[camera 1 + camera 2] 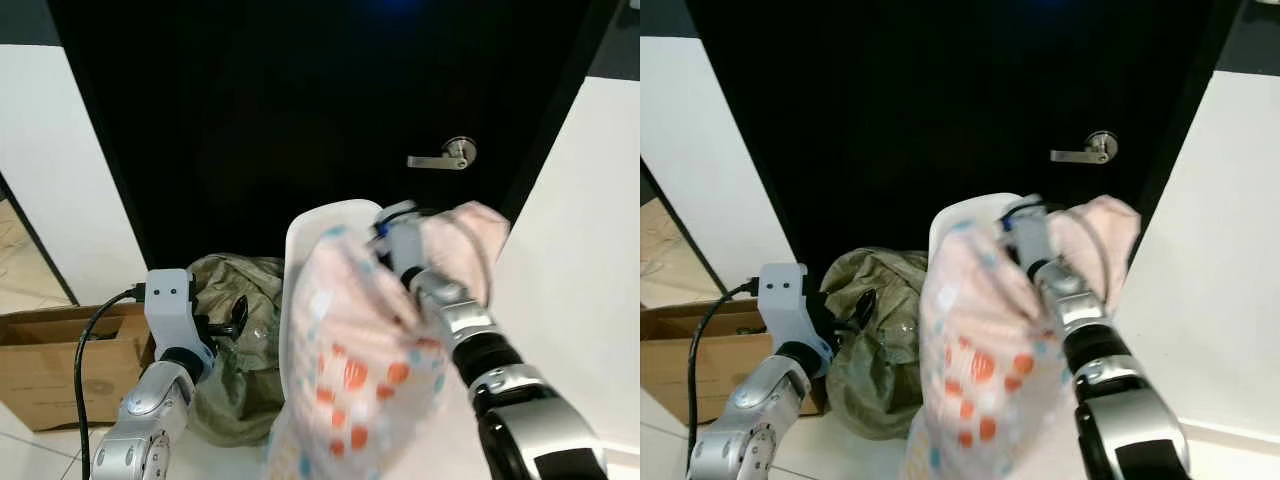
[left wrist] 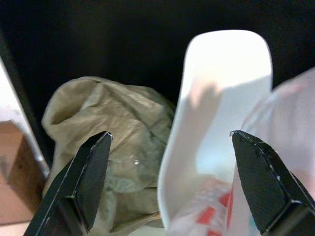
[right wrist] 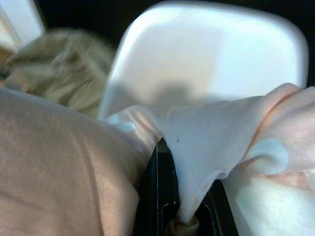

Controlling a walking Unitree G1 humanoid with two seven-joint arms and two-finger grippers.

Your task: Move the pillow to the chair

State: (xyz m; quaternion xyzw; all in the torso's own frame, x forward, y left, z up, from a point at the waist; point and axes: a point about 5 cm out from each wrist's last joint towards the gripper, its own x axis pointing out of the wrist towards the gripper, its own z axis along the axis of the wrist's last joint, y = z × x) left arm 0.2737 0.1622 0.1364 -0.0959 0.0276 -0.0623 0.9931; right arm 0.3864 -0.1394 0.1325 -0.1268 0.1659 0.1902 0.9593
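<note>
No brand, label or writing can be read on anything here. The pillow (image 1: 355,360), pale pink with red-orange and light blue patches, hangs from the right pincer (image 3: 184,216), whose black fingers are clamped on a bunched fold of its fabric; in the right wrist view the cloth is pinched between them and drapes over both sides, so the fingertips are buried and hard to make out. The pillow hangs in front of the white chair (image 1: 312,232) and covers most of it: from the head views just the rounded top and left edge of the backrest can be seen, and the seat cannot be made out. The lower edge of the pillow is cut off by the frame.

The left pincer (image 2: 174,184) is held up beside the pillow with its two fingers wide apart, gripping nothing, facing the chair back and a crumpled olive-green bag (image 1: 235,340) that sits on the floor just left of the chair. Further left a cardboard box (image 1: 50,360) is partly cut off by the frame. Behind everything stands a black door (image 1: 300,100) with a silver lever handle (image 1: 445,157), flanked by white walls (image 1: 590,250); the door surface is too dark to show detail
</note>
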